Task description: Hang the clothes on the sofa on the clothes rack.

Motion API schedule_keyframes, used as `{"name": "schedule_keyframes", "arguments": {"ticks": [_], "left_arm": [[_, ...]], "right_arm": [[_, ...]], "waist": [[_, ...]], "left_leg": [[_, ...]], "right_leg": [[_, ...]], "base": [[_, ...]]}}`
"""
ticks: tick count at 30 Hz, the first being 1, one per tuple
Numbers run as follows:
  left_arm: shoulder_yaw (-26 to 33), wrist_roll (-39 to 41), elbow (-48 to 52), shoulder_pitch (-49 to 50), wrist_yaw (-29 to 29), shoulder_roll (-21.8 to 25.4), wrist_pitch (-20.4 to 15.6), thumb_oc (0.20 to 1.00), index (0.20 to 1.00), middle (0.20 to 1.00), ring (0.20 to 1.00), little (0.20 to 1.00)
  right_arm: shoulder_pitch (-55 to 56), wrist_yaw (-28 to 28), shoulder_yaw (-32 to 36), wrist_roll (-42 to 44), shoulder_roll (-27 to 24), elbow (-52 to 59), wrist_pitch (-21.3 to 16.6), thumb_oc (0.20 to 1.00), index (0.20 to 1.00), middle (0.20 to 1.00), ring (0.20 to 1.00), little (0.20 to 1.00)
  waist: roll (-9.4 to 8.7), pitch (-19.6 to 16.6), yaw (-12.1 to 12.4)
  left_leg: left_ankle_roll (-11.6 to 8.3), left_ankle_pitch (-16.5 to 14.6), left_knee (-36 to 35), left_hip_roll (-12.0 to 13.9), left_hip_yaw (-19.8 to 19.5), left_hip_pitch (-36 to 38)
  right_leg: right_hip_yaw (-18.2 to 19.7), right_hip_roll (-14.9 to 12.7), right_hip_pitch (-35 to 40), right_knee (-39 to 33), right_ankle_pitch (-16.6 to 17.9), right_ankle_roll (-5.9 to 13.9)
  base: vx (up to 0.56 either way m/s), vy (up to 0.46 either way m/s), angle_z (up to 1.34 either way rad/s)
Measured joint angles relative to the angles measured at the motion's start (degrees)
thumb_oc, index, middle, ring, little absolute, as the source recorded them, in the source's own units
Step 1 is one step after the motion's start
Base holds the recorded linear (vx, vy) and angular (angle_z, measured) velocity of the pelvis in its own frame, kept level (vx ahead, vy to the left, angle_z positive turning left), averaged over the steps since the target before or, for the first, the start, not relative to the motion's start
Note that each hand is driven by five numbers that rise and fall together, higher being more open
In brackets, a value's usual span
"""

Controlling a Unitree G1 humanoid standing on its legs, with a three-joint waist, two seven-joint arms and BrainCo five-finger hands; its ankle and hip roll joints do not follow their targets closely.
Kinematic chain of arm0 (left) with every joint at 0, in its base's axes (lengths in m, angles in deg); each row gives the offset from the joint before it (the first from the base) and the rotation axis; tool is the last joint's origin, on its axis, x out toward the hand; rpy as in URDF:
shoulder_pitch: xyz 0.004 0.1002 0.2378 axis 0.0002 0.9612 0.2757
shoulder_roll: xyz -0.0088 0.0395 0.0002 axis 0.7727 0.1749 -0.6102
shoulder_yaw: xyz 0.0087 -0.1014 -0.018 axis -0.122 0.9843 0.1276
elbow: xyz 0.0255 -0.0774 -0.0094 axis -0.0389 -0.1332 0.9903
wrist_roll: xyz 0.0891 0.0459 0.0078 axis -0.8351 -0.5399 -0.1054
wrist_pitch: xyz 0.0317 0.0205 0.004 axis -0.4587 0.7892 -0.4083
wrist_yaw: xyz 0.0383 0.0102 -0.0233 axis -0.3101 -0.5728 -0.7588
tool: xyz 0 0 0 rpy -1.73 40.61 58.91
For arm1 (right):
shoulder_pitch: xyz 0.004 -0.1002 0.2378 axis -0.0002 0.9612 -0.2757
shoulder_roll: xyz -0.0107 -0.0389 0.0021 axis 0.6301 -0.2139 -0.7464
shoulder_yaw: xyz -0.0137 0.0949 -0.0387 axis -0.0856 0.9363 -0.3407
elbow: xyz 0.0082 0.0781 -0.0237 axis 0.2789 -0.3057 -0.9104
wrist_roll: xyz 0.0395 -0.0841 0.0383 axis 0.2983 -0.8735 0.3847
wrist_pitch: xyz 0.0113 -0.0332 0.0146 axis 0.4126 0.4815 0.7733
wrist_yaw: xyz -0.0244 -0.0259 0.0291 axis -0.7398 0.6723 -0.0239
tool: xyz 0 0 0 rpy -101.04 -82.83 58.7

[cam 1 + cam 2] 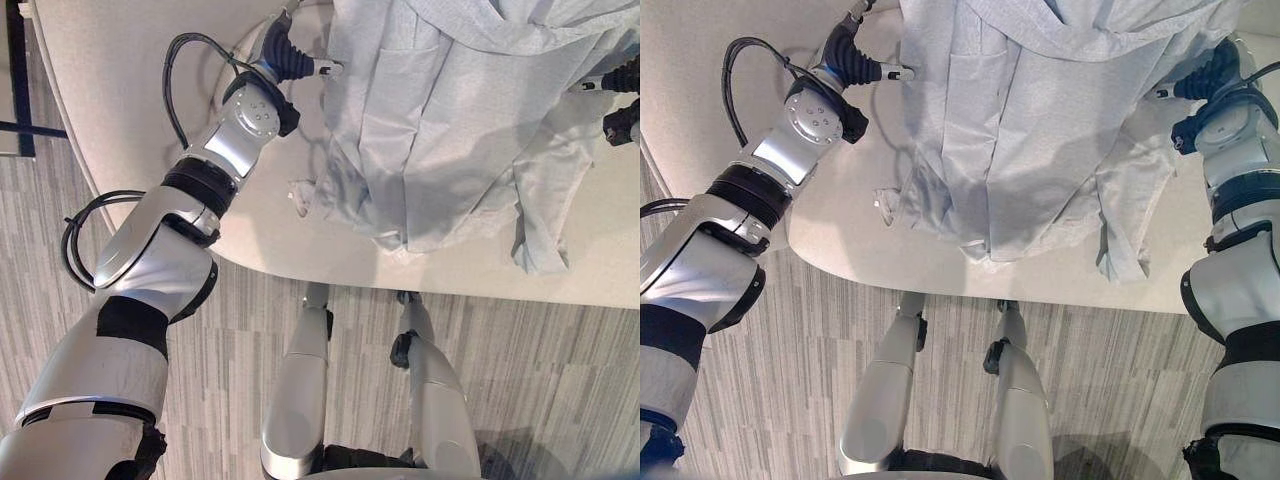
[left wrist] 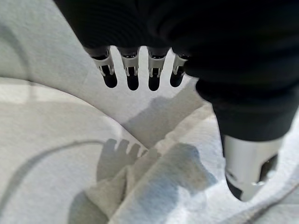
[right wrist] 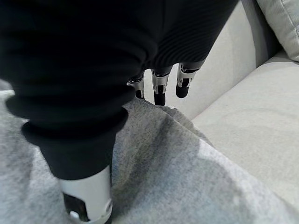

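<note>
A pale grey-blue garment (image 1: 440,130) lies spread and rumpled on the cream sofa seat (image 1: 120,80), its hem near the seat's front edge. My left hand (image 1: 850,60) is at the garment's left edge with straight fingers (image 2: 131,77) hovering just above the cloth (image 2: 163,186) and casting a shadow on it; the thumb (image 2: 250,168) is apart from them and grips nothing. My right hand (image 1: 1210,75) is at the garment's right edge, its fingers (image 3: 160,86) held straight over the grey cloth (image 3: 177,172), open.
The sofa's rounded front edge (image 1: 940,270) borders grey striped floor (image 1: 250,330). A small white tag (image 1: 300,195) sticks out at the garment's lower left. The sofa back and a cushion (image 3: 282,18) rise beyond the right hand.
</note>
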Motion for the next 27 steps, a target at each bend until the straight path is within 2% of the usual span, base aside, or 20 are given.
{"name": "schedule_keyframes", "arguments": {"ticks": [11, 14, 17, 24, 25, 26, 27], "left_arm": [[-0.5, 1.1, 0.3, 0.0, -0.3, -1.0, 0.0, 1.0, 1.0, 1.0, 1.0, 1.0], [-0.6, 1.2, 0.6, -0.5, -0.8, -1.1, 0.0, 1.0, 1.0, 1.0, 1.0, 1.0], [-0.7, 1.3, 0.5, -1.2, -1.3, -3.8, 0.1, 1.0, 1.0, 1.0, 1.0, 1.0], [-3.1, 3.5, 0.4, -2.0, -2.0, -4.8, 0.3, 1.0, 1.0, 1.0, 1.0, 1.0], [-3.4, 3.7, 0.3, -2.2, -2.0, -5.2, 0.3, 0.589, 0.589, 0.589, 0.589, 0.589], [-3.5, 3.7, 0.3, -2.4, -2.2, -5.4, 0.3, 0.341, 0.341, 0.341, 0.341, 0.341], [-3.5, 3.7, 0.3, -2.7, -2.4, -5.4, 0.3, 0.2, 0.2, 0.2, 0.2, 0.2]], "right_arm": [[-0.6, -1.5, -0.1, 1.1, 0.0, 2.6, 0.0, 1.0, 1.0, 1.0, 1.0, 1.0], [-2.8, -1.6, -0.3, 1.1, 0.0, 3.8, 0.1, 1.0, 1.0, 1.0, 1.0, 1.0], [-4.4, -2.2, -2.3, 1.1, 0.2, 4.3, 0.2, 1.0, 1.0, 1.0, 1.0, 1.0], [-4.4, -2.2, -2.3, 1.1, 0.9, 4.2, 0.3, 1.0, 1.0, 1.0, 1.0, 1.0], [-4.4, -2.2, -2.3, 1.1, 1.2, 4.2, 0.8, 0.583, 0.583, 0.583, 0.583, 0.583], [-4.4, -2.2, -2.3, 1.1, 1.4, 4.2, 0.9, 0.241, 0.241, 0.241, 0.241, 0.241], [-4.4, -2.2, -2.3, 1.1, 1.4, 4.2, 0.9, 0.2, 0.2, 0.2, 0.2, 0.2]], "waist": [[-0.02, 0.0, -0.5], [-0.18, 0.1, -1.4], [-0.24, 0.1, -2.1], [-0.3, 0.0, -2.3], [-0.34, 0.0, -2.3], [-0.43, 0.0, -2.4], [-0.47, 0.0, -2.4]], "left_leg": [[0.0, 0.0, 0.2, 0.0, -0.1, -0.3], [0.0, 0.0, 1.2, 0.1, -0.1, -2.2], [0.01, 0.0, 1.6, 0.1, -0.1, -2.5], [0.01, 0.0, 2.2, 0.2, -0.1, -2.6], [0.01, 0.0, 2.3, 0.2, -0.2, -2.6], [0.01, 0.0, 2.3, 0.2, -0.2, -2.7], [0.01, 0.0, 2.3, 0.2, -0.2, -2.7]], "right_leg": [[0.0, 0.1, -0.2, 0.0, 0.2, 0.02], [0.0, 0.2, -1.6, 0.0, 0.6, -0.04], [0.0, 0.2, -1.8, 0.0, 1.0, -0.12], [0.0, 0.3, -1.5, 0.0, 1.4, -0.13], [0.0, 0.3, -1.5, 0.0, 1.4, -0.11], [0.0, 0.3, -1.5, 0.0, 1.5, -0.11], [0.0, 0.3, -1.5, 0.0, 1.5, -0.11]], "base": [[0.0, 0.0, 0.0], [0.01, -0.053, -0.01], [0.0, -0.041, -0.02], [0.0, -0.004, 0.0], [0.0, 0.0, 0.0], [0.01, -0.032, 0.0], [0.0, 0.0, 0.0]]}}
